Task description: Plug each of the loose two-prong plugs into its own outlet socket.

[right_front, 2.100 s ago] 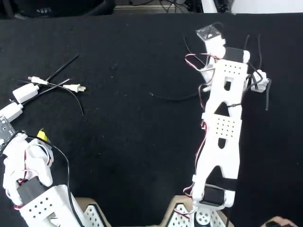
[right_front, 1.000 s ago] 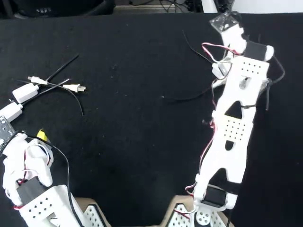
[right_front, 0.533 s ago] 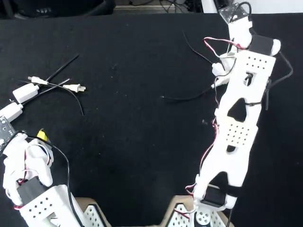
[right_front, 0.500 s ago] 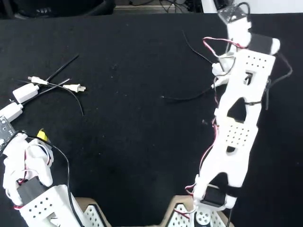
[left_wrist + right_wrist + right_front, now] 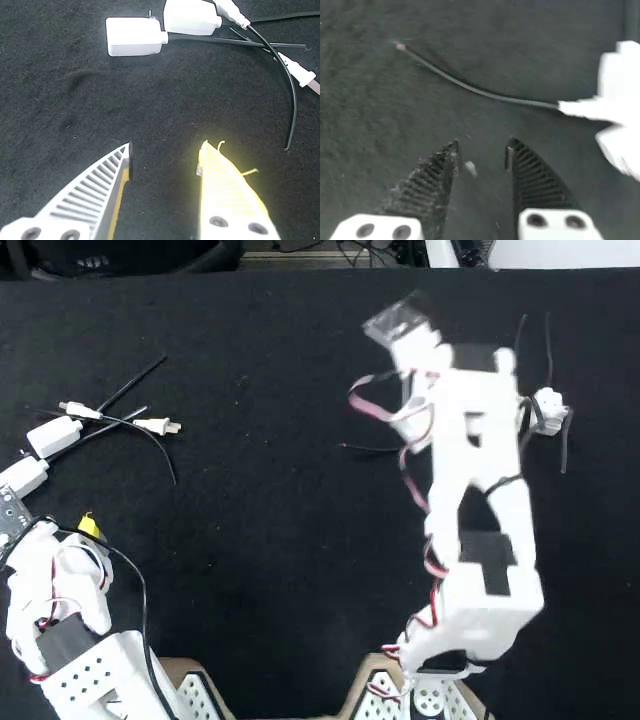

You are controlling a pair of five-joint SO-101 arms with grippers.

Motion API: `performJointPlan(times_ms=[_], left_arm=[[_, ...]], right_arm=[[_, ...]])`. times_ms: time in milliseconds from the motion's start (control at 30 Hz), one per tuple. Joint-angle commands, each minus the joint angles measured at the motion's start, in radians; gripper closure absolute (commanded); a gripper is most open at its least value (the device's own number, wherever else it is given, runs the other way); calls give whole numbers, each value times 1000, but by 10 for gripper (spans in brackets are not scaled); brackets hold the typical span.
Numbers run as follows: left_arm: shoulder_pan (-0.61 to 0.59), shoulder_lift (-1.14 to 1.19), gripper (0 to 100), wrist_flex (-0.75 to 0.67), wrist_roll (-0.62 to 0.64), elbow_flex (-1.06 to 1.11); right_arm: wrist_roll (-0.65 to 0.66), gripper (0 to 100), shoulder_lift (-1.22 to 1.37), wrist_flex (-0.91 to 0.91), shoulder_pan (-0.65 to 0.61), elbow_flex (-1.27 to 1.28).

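Swung back from the far edge toward mid-bench, the right arm [image 5: 470, 440] hangs over the black cloth bench [image 5: 270, 540], where the left fingers [image 5: 220, 180] gape empty short of two outlet sockets [image 5: 135, 36] and two loose plugs [image 5: 155, 425], and the right fingers [image 5: 535, 180], parted and empty, hover near another white plug [image 5: 548, 405].

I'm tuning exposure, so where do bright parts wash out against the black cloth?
High view: the white right arm reads as flat white. Left wrist view: the white rectangular socket blocks glare, with little shading. Right wrist view: the white plastic connector is blown out.
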Motion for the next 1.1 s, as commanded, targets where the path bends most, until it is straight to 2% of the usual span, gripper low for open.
performJointPlan(times_ms=[0,100,200,267,467,533,633,867,1067], left_arm=[[-1,-11,776,-18,0,-27],[-1,-11,776,-18,0,-25],[-1,-11,776,-18,0,-25],[-1,-11,776,-18,0,-25],[1,-11,773,-26,0,-13],[13,-11,773,-26,-2,-8],[67,-9,773,-21,-18,-4],[205,-9,773,-25,-124,45],[251,-11,773,-26,-123,56]], right_arm=[[9,829,-120,-215,-98,220],[8,767,-150,-324,-155,317],[-14,758,-170,-353,-219,346],[-115,758,-185,-351,-272,348],[-545,758,-208,-339,-414,357],[-624,758,-199,-391,-423,387],[-620,760,-216,-479,-427,473],[-597,848,-392,-710,-505,756],[-603,851,-506,-951,-516,941]])
